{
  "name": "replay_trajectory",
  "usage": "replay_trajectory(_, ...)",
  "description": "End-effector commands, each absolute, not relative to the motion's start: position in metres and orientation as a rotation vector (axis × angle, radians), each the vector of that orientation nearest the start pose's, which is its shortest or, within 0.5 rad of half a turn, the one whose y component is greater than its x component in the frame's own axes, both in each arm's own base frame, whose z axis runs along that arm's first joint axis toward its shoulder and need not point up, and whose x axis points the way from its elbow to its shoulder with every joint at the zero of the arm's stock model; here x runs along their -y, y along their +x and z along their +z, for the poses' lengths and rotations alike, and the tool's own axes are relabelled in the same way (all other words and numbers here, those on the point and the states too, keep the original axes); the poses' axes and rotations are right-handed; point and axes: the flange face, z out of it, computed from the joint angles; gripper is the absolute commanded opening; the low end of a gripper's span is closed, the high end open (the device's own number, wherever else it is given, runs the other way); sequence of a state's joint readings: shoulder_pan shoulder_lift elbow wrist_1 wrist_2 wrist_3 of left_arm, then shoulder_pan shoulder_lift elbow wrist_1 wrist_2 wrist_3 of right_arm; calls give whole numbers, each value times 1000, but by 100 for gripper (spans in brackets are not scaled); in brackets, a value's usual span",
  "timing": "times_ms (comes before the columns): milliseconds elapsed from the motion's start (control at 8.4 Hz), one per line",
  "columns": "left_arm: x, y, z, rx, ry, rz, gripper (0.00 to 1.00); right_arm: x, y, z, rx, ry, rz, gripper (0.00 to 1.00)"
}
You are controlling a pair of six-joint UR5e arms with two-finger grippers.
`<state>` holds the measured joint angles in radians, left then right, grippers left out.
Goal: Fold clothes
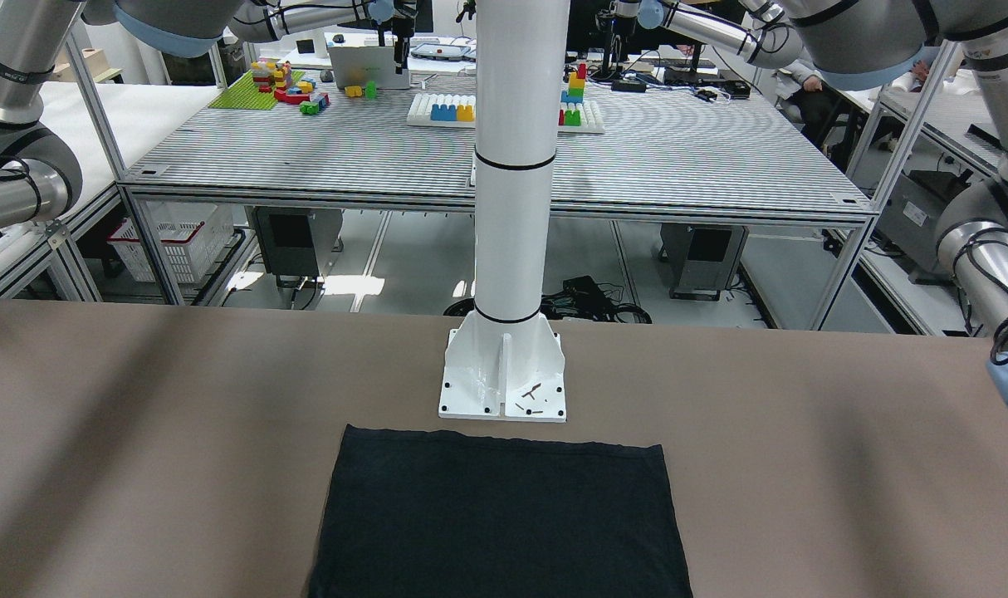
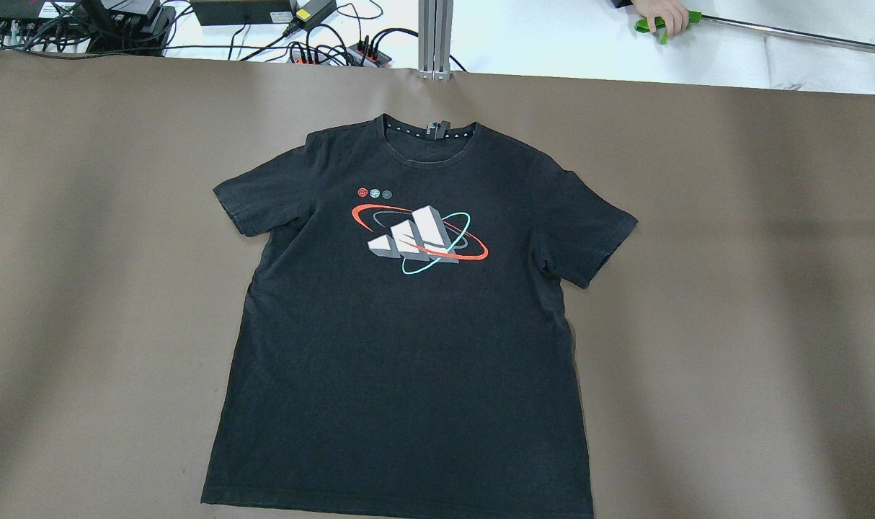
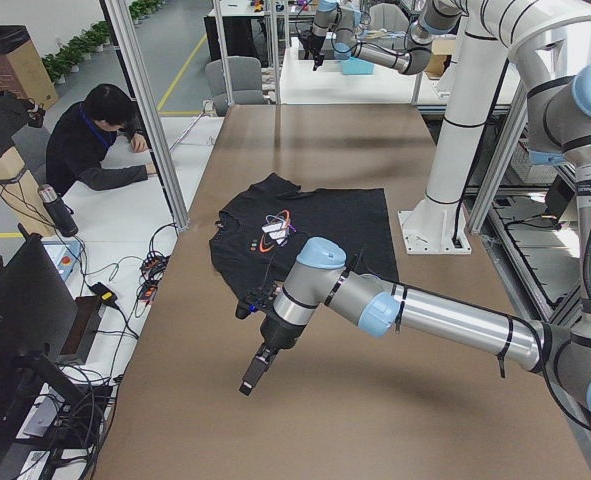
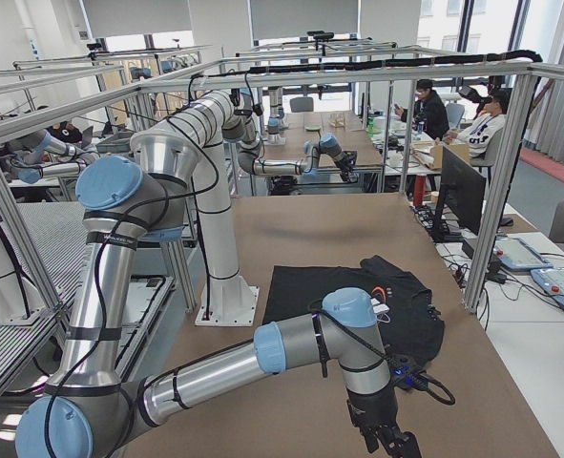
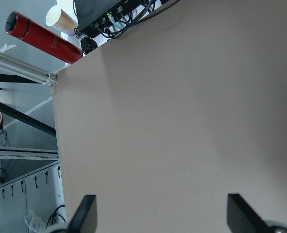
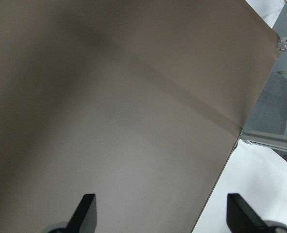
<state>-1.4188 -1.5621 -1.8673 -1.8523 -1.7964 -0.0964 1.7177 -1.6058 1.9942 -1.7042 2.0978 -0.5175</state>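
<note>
A black T-shirt (image 2: 409, 346) with a white, red and teal logo (image 2: 419, 238) lies flat and face up on the brown table, collar away from the robot. It also shows in the front-facing view (image 1: 504, 515) and in both side views (image 3: 315, 220) (image 4: 358, 291). My left gripper (image 5: 158, 213) is open and empty over bare table, well off to the shirt's left (image 3: 252, 378). My right gripper (image 6: 160, 213) is open and empty over bare table near the table's right edge (image 4: 391, 444). Neither touches the shirt.
The white robot pedestal (image 1: 508, 249) stands just behind the shirt's hem. A red bottle (image 5: 41, 36) and a paper cup (image 5: 60, 17) lie beyond the table's corner. Cables (image 2: 322, 43) run along the far edge. An operator (image 3: 100, 140) sits at the far side.
</note>
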Motion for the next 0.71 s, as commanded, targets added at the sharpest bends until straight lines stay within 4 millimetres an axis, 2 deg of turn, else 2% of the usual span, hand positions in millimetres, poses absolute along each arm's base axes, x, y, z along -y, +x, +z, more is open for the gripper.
replay_trajectory(0,521,-31,499,-291,549,113,94,450,148,500,432,405,-427,94)
replay_trajectory(119,516,-33,479,-296,589,110,94,451,149,499,428,406,-426,94)
replay_trajectory(238,500,-37,477,-297,593,104,94,455,149,498,427,408,-427,94)
replay_trajectory(357,494,-37,476,-300,594,110,94,461,144,507,436,389,-435,94)
replay_trajectory(476,499,-32,464,-325,617,125,94,474,132,505,442,398,-452,94)
replay_trajectory(595,515,-16,454,-405,624,161,94,481,127,502,459,397,-367,94)
